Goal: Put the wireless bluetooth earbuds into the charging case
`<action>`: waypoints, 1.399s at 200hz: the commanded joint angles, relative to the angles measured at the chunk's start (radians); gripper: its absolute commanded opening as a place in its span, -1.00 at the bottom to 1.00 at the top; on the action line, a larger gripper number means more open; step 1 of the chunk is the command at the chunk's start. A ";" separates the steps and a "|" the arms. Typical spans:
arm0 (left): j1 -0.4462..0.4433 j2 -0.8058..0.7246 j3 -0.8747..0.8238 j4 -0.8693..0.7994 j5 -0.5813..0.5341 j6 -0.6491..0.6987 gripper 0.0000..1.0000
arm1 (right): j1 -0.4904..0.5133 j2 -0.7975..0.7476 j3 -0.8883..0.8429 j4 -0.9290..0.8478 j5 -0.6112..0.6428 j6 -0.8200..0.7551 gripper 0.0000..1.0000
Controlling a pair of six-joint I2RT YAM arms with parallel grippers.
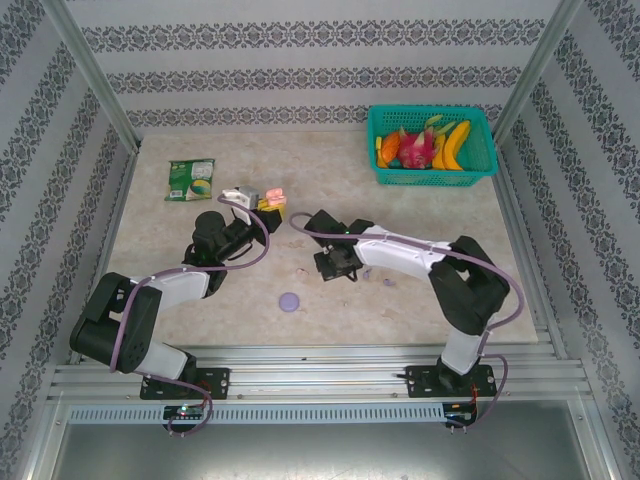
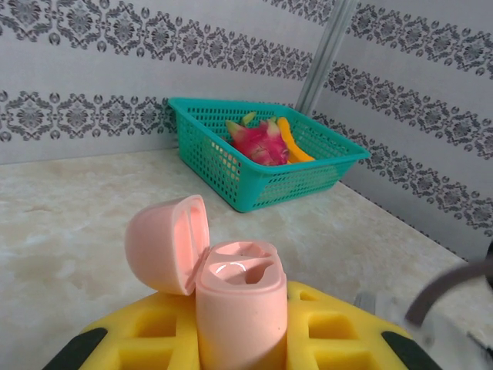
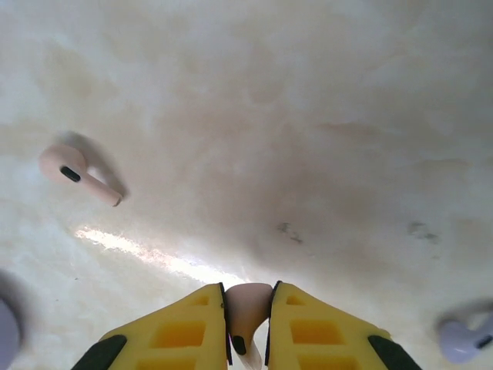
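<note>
Where the mottled beige, stone-look table (image 1: 430, 300) reaches its far right corner, a teal lattice plastic basket (image 2: 254, 189) holds fruit. The left gripper (image 2: 239, 339) has its yellow pads closed on the smooth pink charging case (image 2: 235, 297), which stands upright with its hinged lid (image 2: 166, 243) open. The right gripper (image 3: 248, 327) pinches one glossy pink earbud (image 3: 246, 304), its stem partly hidden. A second pink earbud (image 3: 77, 173) lies loose on the table, left of the gripper. A purple earbud (image 3: 462, 339) on the right is cut off.
</note>
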State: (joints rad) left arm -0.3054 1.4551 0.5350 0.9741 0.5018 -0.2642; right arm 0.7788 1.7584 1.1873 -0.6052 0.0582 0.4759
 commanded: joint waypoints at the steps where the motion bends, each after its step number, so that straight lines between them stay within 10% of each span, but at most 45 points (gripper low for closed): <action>1: 0.012 0.012 0.031 0.067 0.084 -0.020 -1.00 | -0.033 -0.101 -0.028 0.024 -0.003 0.027 -0.70; 98: -0.117 0.013 0.190 -0.046 0.153 0.138 -1.00 | -0.243 -0.461 0.039 0.154 -0.133 0.018 -0.69; 280: -0.250 0.078 0.369 -0.089 -0.090 0.443 -1.00 | -0.259 -0.541 -0.083 0.716 -0.217 0.214 -0.67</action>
State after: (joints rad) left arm -0.5426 1.5200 0.8547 0.8673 0.4129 0.1173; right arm 0.5255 1.2434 1.1301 -0.0132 -0.1482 0.6529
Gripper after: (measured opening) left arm 0.222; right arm 0.168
